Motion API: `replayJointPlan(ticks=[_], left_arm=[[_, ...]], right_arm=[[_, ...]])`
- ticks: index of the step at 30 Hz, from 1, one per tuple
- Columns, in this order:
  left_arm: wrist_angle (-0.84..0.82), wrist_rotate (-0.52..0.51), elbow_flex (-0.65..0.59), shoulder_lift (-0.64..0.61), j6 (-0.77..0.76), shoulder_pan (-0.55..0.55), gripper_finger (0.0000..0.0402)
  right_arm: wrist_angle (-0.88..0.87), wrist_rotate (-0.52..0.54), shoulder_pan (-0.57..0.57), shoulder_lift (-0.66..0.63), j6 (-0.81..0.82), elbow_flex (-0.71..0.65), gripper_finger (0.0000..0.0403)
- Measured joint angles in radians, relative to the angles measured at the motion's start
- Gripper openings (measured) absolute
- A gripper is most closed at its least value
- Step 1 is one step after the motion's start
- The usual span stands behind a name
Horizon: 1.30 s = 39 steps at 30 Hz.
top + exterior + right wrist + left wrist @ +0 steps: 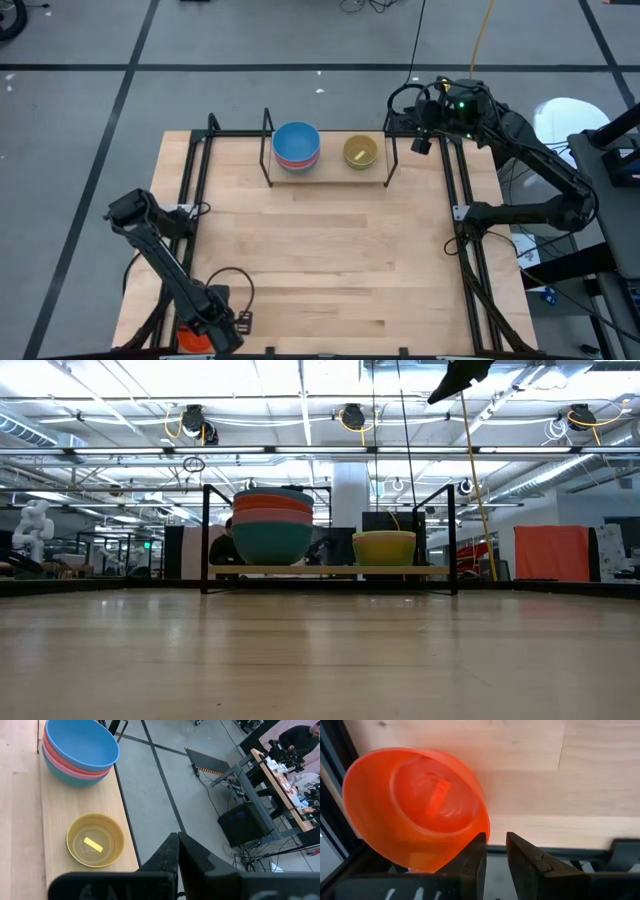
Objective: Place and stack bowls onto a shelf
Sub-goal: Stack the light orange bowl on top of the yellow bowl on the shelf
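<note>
The shelf (330, 172) (330, 570) stands at the table's far edge. On it sits a stack of bowls (297, 143) (272, 525) (80, 750), blue on top, then red, pink and teal. A yellow bowl (361, 151) (384, 547) (95, 840) sits to the stack's right. An orange bowl (193, 340) (415, 805) lies tilted at the table's near left corner, over the edge rail. My left gripper (238, 322) (496, 837) is right beside it, open by a narrow gap with nothing between the fingers. My right gripper (421, 146) (178, 836) hangs shut, high beyond the shelf's right end. My left gripper has the outer side of one finger (477, 857) right at the orange bowl's rim (481, 827). I cannot tell whether the two touch. The bowl stays tilted, its open side turned toward the wrist camera.
Black frame rails run along the table's left (192, 190) and right (455, 190) sides, with cables by each arm's base. Wide bare wood (320, 260) lies between the near edge and the shelf. A person sits at a desk (295, 740) far off.
</note>
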Motion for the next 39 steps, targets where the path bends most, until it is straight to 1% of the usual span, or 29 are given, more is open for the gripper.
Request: replayJointPlan(ticks=[15,22,24,27,29,33,36,39], left_arm=[[0.006,0.005,0.001,0.087,0.012,-0.024,0.0081],[0.013,0.001,0.001,0.129,0.093,-0.036,0.0079],[0.015,0.0,0.001,0.129,0.085,-0.036,0.0068],[0.016,0.001,0.001,0.13,0.086,-0.03,0.0022],[0.016,0.0,0.001,0.13,0.107,-0.03,0.001],[0.026,0.005,0.001,0.129,0.178,-0.01,0.0006],[0.019,0.004,0.001,0.119,0.294,0.032,0.0005],[-0.006,-0.002,0.001,0.102,0.442,0.089,0.0004]], right_arm=[[0.0,0.0,0.0,0.0,0.002,0.0,0.0],[0.0,0.0,0.0,0.0,0.002,0.0,0.0],[0.0,0.0,0.0,0.0,0.003,0.0,0.0],[0.0,0.0,0.0,0.0,0.003,0.0,0.0],[0.0,0.0,0.0,0.0,0.003,0.0,0.0],[0.0,0.0,0.0,0.0,0.003,0.0,0.0],[0.0,0.0,0.0,0.0,0.002,0.0,0.0],[0.0,0.0,0.0,0.0,0.001,0.0,0.0]])
